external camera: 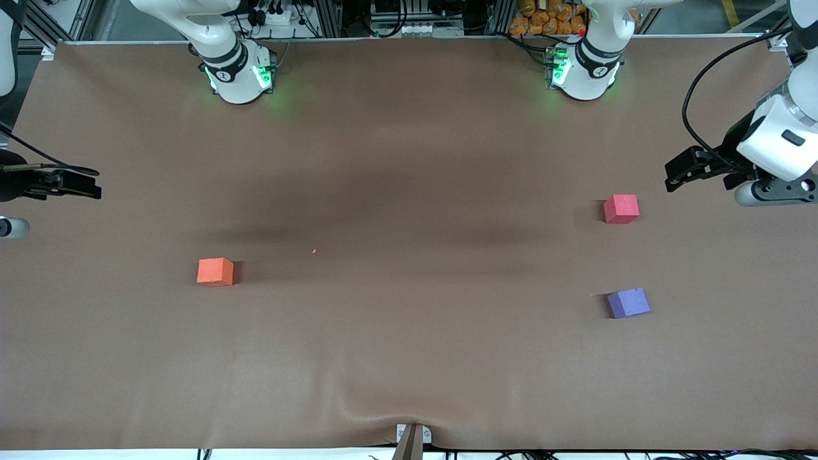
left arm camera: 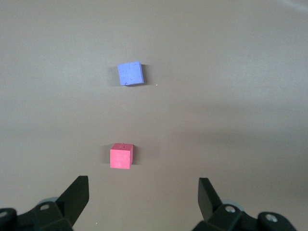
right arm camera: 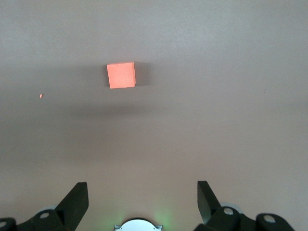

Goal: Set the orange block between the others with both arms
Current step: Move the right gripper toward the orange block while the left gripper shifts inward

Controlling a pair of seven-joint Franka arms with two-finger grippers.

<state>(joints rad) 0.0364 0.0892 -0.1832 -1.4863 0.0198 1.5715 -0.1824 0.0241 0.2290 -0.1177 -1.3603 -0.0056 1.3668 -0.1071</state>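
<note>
The left gripper [left arm camera: 143, 197] hangs with its two dark, wedge-shaped fingers spread wide and nothing between them, over the tabletop [external camera: 409, 358] near the edge at the left arm's end. The right gripper [right arm camera: 143, 198] is likewise released and empty, over the edge at the right arm's end; the left arm is moving, the right one barely.

Just clear of the left gripper sits the red-pink cube [external camera: 621, 209], matte and foam-like with crisp edges. The purple-blue cube [external camera: 629, 303], the same shape and finish, lies nearer the front camera, turned slightly askew and well apart from the red-pink one.

The orange block [external camera: 215, 271], a bright matte cube of the same kind, rests flat toward the right arm's end of the tabletop, well apart from the other two. A tiny orange crumb [external camera: 314, 251] lies near it. The tabletop is covered in a smooth, dull brown sheet that puckers at the middle of its front edge.
</note>
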